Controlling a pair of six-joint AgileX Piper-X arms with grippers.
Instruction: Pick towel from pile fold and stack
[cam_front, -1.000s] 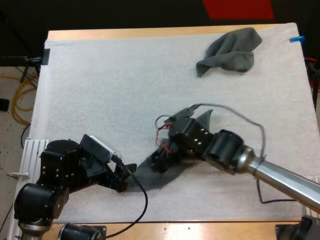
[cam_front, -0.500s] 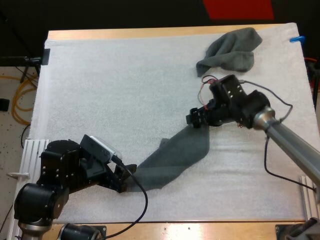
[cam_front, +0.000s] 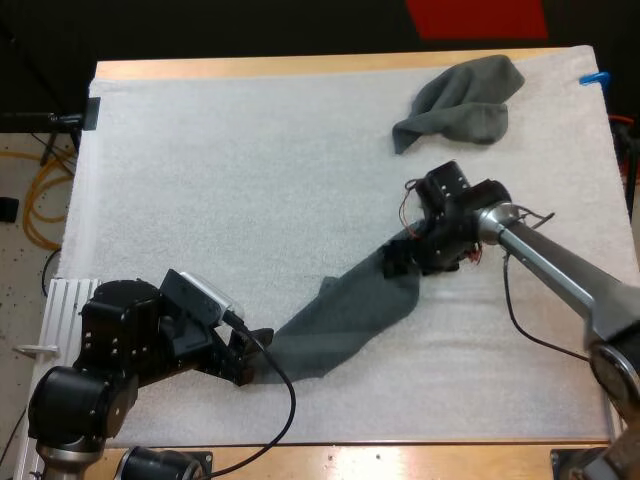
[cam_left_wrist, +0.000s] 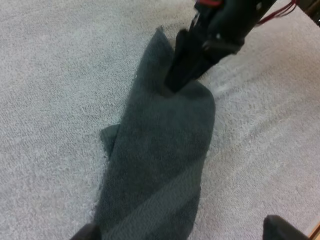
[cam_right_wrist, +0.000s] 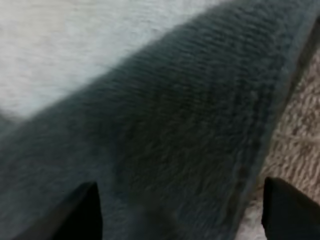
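1. A dark grey-green stretched towel (cam_front: 345, 315) lay on the white mat (cam_front: 200, 180) as a long, uneven band. It ran slantwise from just in front of the left arm toward the middle right of the mat.
2. The left gripper (cam_front: 253, 357) was raised above the near end of that band.
3. In the left wrist view its fingers (cam_left_wrist: 280, 231) stood wide apart with the towel's end lying below them. One finger was above the cloth's edge and the other was clear of it, with bare mat in the gap. The jaws were apart, not clamped on the cloth.
4. The right gripper (cam_front: 398, 262) was down on the band's far end. The left wrist view showed its tips meeting the cloth just beside a raised corner.
5. In the right wrist view its fingers (cam_right_wrist: 82, 212) also stood far apart. The towel's surface spread under and between them, and its edge ran close by one finger. Those jaws were apart too, not pinched together.
6. The stretched towel was not flat. A small flap stuck out on one side about halfway along, and a lighter diagonal stripe crossed it near the left gripper.
7. A crumpled towel (cam_front: 462, 98) lay at the far right of the mat, well apart from both grippers and from the stretched towel.
8. The wooden table (cam_front: 300, 66) showed as a narrow strip beyond the mat's far edge.
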